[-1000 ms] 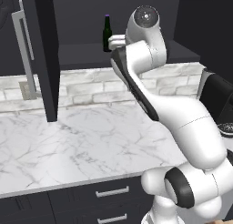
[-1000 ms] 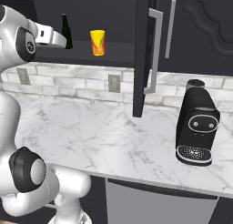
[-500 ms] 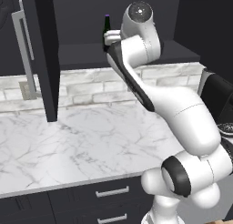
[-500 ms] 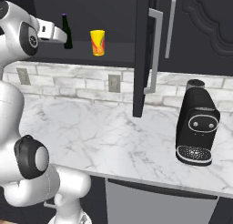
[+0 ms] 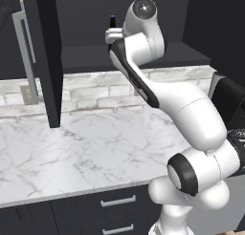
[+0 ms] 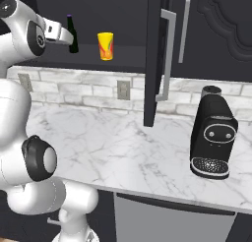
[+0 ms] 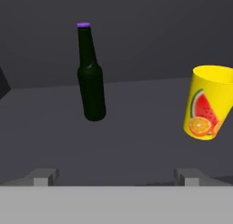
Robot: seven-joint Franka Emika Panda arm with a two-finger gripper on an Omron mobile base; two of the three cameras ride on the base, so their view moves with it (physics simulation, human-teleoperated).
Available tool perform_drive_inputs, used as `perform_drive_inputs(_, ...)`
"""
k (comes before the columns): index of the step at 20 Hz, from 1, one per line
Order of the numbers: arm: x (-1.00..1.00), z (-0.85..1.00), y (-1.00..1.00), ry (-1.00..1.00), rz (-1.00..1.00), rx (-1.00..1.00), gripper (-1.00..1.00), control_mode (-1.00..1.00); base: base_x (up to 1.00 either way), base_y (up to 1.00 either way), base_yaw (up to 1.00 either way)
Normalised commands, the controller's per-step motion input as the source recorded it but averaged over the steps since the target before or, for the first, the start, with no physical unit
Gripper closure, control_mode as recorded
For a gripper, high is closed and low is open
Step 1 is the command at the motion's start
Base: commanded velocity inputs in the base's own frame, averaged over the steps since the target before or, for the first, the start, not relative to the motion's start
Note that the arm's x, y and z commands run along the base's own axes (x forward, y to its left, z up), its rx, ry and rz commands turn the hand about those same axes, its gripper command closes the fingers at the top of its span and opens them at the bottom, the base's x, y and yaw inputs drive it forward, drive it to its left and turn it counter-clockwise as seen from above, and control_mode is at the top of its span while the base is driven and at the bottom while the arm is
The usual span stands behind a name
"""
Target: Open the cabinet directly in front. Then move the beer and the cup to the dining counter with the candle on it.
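Note:
The cabinet stands open, its left door (image 5: 48, 62) and right door (image 6: 153, 59) swung out over the worktop. On its dark shelf (image 7: 136, 127) the beer (image 7: 91, 77), a dark green bottle with a purple cap, stands upright, left of the yellow cup (image 7: 209, 104) with fruit pictures. My gripper (image 7: 116, 177) is open just short of the shelf front, the beer a little left of its centre line and nothing between its fingers. From the right base the gripper (image 6: 68, 37) reaches close to the beer (image 6: 73, 35), with the cup (image 6: 105, 45) beyond. The dining counter and candle are out of view.
A black coffee machine (image 6: 214, 137) stands on the marble worktop (image 6: 123, 147) at the right. The open doors' long silver handles (image 6: 167, 54) hang over the worktop. A tiled backsplash with outlets (image 6: 123, 90) runs below the shelf. Drawers (image 5: 117, 200) sit under the worktop.
My arm has lifted its elbow and drawn a little closer to the shelf. The beer, cup and doors have not moved, and the gripper has stayed open.

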Motion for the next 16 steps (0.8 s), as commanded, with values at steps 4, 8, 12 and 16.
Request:
perform_drive_inputs(4, 0.01, 0.0, 0.0, 0.0, 0.0, 0.0, -1.0, -1.0, 0.0, 0.0, 0.0)
perform_drive_inputs(8, 0.14, 0.0, 0.0, 0.0, 0.0, 0.0, -1.0, -1.0, 0.0, 0.0, 0.0)
perform_drive_inputs(12, 0.22, 0.0, 0.0, 0.0, 0.0, 0.0, -1.0, -1.0, 0.0, 0.0, 0.0)
perform_drive_inputs(16, 0.18, 0.0, 0.06, 0.0, 0.0, 0.0, -1.0, -1.0, 0.0, 0.0, 0.0)
